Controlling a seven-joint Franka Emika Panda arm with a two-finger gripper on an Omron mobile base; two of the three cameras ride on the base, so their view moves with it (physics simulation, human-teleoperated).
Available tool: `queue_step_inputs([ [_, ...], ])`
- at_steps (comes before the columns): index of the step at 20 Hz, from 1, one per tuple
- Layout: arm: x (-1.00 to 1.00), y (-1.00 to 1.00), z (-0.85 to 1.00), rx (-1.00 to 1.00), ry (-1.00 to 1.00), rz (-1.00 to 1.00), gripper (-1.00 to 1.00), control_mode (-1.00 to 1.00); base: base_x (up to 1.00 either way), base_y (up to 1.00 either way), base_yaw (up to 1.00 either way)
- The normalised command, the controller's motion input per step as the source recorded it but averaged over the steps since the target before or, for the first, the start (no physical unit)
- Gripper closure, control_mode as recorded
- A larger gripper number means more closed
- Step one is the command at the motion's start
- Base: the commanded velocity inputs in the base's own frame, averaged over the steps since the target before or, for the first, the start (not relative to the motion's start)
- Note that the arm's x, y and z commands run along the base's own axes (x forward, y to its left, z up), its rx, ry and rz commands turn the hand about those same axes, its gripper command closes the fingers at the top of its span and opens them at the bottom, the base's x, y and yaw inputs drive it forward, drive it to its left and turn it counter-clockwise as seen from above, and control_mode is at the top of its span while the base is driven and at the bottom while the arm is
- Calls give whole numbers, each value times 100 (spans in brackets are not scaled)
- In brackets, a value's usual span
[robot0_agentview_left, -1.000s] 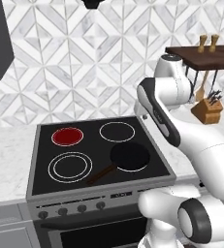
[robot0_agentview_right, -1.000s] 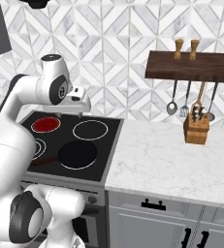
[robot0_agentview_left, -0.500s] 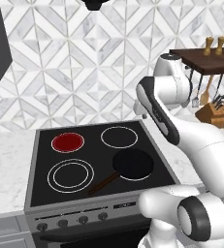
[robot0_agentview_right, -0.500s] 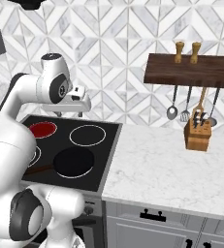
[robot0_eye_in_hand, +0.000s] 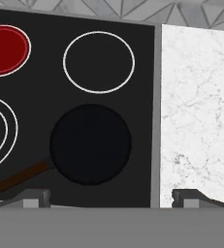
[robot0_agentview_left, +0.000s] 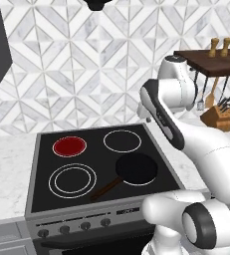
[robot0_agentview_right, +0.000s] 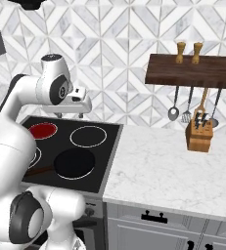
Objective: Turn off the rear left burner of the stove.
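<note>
Your arm rises from the base in a tall fold: the lower link climbs up and back, the elbow peaks high, and the hand reaches out level from there. In the right base view the gripper [robot0_agentview_right: 86, 104] hangs at the end of that short forearm, pointing downward, well above the surface below. In the hand view its two fingertips [robot0_eye_in_hand: 33, 196] sit far apart at the bottom corners, so the jaws are spread wide with nothing between them.

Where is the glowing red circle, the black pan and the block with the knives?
rear left burner [robot0_agentview_left: 69, 146], left base view, middle of the red disc.
pan [robot0_agentview_left: 136, 168], left base view, its dark round bottom.
knife block [robot0_agentview_right: 199, 137], right base view, wooden front face.
</note>
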Motion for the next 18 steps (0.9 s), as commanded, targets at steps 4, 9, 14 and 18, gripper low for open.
queue_step_inputs([
  [4, 0, 0, 0, 0, 0, 0, -100, 100, 0, 0, 0],
  [9, -11, 51, -6, -8, -1, 2, -100, -100, 0, 0, 0],
  [14, -25, 100, -20, -29, -1, 12, -100, -100, 0, 0, 0],
  [18, -21, 100, -38, -33, 0, 13, -100, -100, 0, 0, 0],
])
